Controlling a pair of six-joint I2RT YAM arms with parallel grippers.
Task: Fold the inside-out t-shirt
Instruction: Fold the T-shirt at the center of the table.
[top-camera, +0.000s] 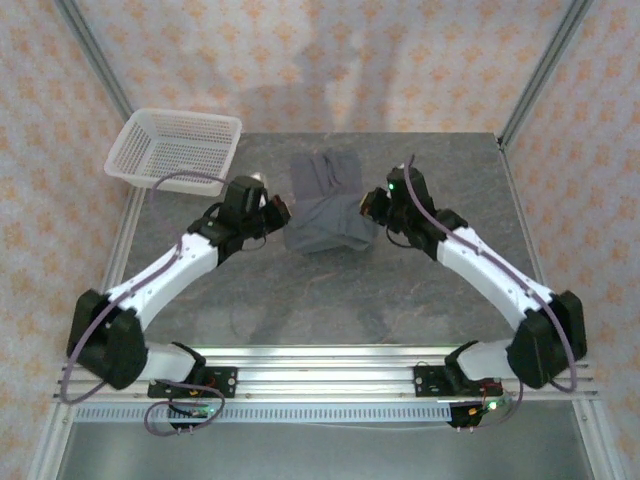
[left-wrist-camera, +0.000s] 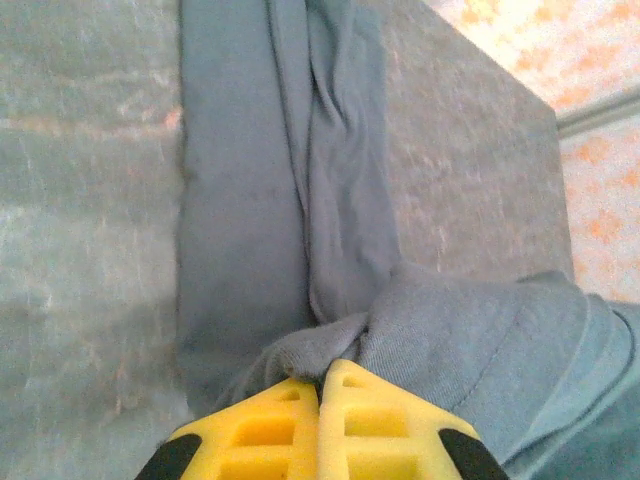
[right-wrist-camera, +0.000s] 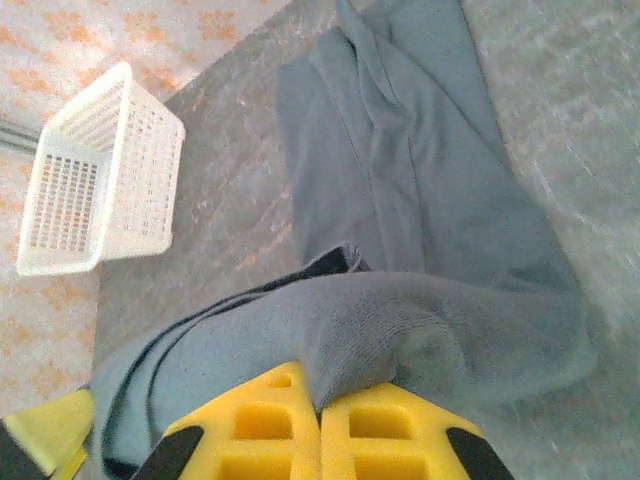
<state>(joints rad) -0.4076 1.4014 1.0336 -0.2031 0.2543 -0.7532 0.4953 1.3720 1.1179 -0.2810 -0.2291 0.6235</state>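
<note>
Top external: left gripper (top-camera: 283, 212) and right gripper (top-camera: 368, 207) both clenched on t-shirt (top-camera: 325, 205) toward far edge of tabletop (top-camera: 300, 300) — mid-fold — next likely needs the held edge laid over and released.

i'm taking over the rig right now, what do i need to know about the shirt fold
Left gripper: shut on the t-shirt, pinching fabric at its near left side.
Right gripper: shut on the t-shirt, near right side.
Things: the shirt lies mid-table between the two grippers; the white basket stands at the far left corner, apart from it.
Done: the shirt is gathered into a narrow, creased bundle.
Left: probably carry the held edge over, lay it flat, release and tidy; the fold is not finished.
</note>
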